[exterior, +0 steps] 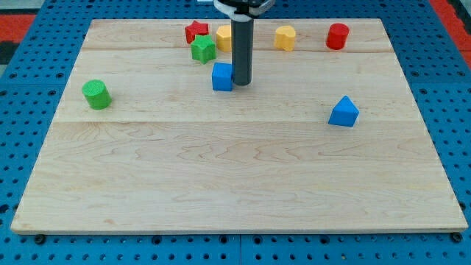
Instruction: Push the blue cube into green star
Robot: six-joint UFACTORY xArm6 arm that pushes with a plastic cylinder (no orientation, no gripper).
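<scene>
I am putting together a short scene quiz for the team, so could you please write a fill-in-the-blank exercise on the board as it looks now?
1. My tip sits right beside the blue cube, on the cube's view-____ side.
2. The green star lies toward the view's ____ from the blue cube.
3. The block nearest the board's left edge is the ____ cylinder.
4. Touching the green star at its upper left is the ____ star.

Missing words: right; top; green; red
</scene>
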